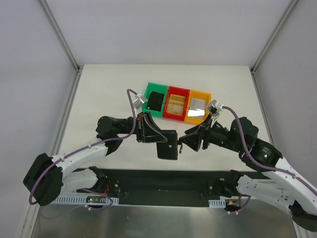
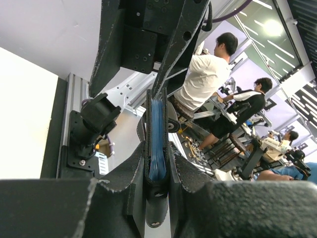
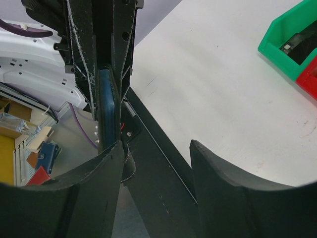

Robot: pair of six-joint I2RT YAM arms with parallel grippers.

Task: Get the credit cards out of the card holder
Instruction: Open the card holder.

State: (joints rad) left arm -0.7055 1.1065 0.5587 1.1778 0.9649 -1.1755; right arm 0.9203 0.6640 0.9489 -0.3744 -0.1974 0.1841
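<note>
we hold the card holder (image 1: pixel 167 145) aloft
left gripper (image 1: pixel 157 137) clamps it between its fingers; right gripper (image 3: pixel 156 148) gapes wide, one finger just beside it.

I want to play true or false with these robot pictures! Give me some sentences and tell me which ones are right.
1. The left tool is clamped on the card holder. True.
2. The card holder lies flat on the table. False: it is held up off the table, in front of the bins.
3. Three bins sit in a row: green, red and yellow. True.
4. The red bin is at one end of the row. False: it is in the middle, between the green and the yellow one.
5. The right tool is shut tight. False: its fingers are spread open, right beside the card holder.
</note>
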